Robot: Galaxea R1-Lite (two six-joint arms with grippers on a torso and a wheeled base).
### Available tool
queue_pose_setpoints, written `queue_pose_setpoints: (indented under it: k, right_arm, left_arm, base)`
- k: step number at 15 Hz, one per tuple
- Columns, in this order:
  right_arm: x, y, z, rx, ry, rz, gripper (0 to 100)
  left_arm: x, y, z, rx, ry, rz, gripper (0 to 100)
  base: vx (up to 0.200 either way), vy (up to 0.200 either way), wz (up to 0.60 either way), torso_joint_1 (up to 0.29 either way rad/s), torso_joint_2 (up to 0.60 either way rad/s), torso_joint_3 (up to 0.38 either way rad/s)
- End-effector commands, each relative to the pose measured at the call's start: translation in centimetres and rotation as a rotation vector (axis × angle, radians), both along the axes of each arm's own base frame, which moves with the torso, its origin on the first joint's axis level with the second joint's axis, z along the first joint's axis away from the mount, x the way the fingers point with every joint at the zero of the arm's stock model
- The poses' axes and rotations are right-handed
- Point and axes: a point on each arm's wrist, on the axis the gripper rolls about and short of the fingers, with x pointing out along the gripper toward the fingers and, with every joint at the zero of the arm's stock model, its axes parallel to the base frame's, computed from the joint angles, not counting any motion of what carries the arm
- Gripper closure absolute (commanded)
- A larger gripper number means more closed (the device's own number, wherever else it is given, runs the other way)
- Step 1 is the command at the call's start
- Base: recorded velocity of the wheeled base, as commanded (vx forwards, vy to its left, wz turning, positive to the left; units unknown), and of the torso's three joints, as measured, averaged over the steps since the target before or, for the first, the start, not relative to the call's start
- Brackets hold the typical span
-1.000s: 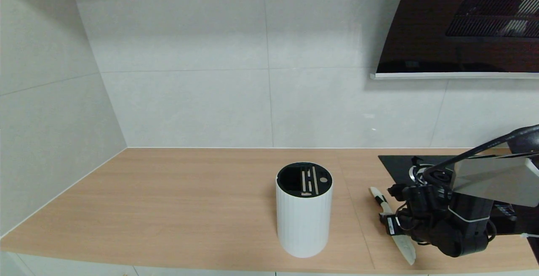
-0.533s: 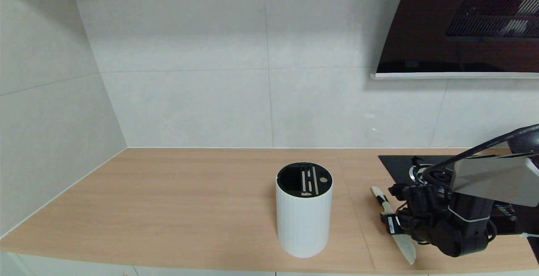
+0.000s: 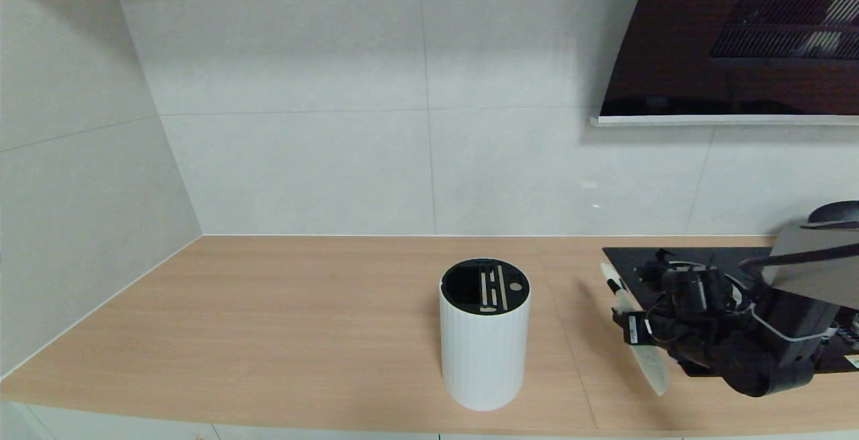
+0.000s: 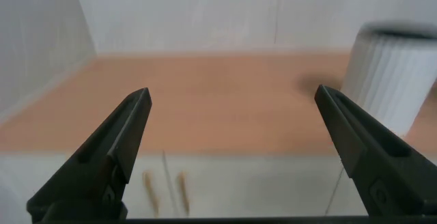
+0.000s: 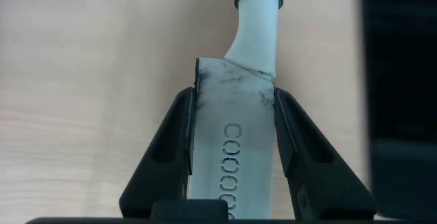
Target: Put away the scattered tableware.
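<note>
Knife hangs clear of the desk, pinched across its pale blade by the 2 fingers of the right gripper, handle pointing toward the wall and tip toward the desk's front edge. It is beside the black cooktop, near the white holder. The left gripper hovers off the desk's front edge, fingers spread wide and empty.

The smooth blade could slip or pivot in the pinch, since the handle overhangs. The narrow slots demand close alignment. A skewed tip may jam or tip the holder. The fingers on the blade may block full insertion.
</note>
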Motion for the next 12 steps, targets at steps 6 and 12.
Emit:
queue_pose_setpoints:
  k: [6,12]
  right_arm:
    - [-3.8,4.7,20.4,0.093,-0.351,0.179,100]
    - [-9.7,11.7,23.1,0.238,-0.369,0.426,100]
  left_arm:
    - [8.4,-1.2,14.1,-0.034,0.295,-0.526,0]
    - [18.8,-4.2,17.4,-0.390,0.340,-0.669,0]
  base:
    - [0.000,0.000,0.00,0.000,0.00,0.000]
    - [0.000,0.000,0.00,0.000,0.00,0.000]
